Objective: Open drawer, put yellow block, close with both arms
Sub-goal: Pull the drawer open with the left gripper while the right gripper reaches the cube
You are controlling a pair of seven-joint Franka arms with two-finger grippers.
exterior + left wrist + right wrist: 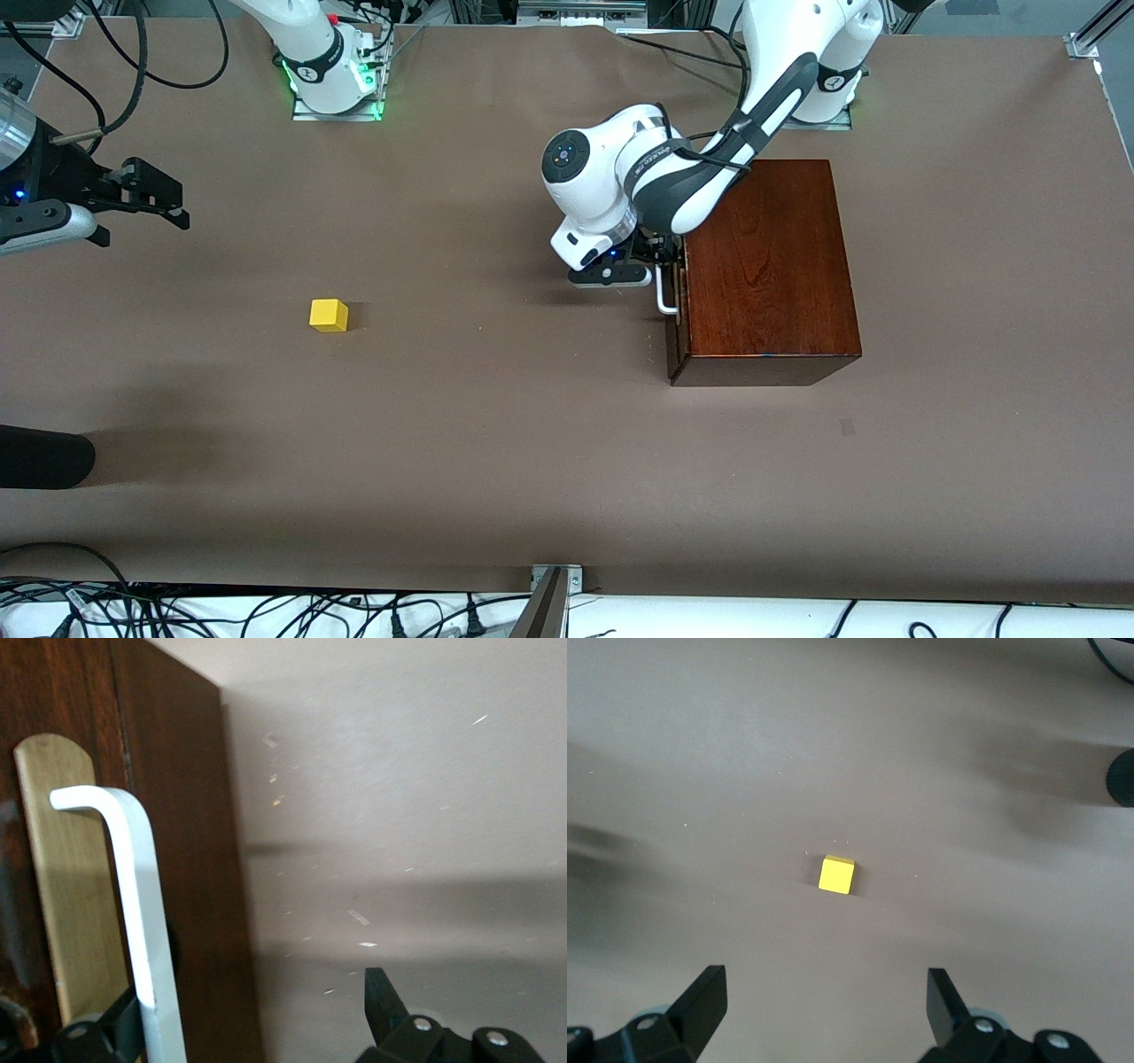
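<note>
The dark mahogany box stands toward the left arm's end of the table. Its drawer looks shut, and the drawer front faces the right arm's end. My left gripper is open at the white bar handle. In the left wrist view the handle runs between the spread fingers of that gripper, close to one of them. The yellow block lies on the table toward the right arm's end. My right gripper is open and empty in the air, with the block ahead of it.
A black rounded object pokes in at the right arm's end, nearer the front camera than the block. Cables and a metal bracket run along the table's near edge. The brown table is bare between block and box.
</note>
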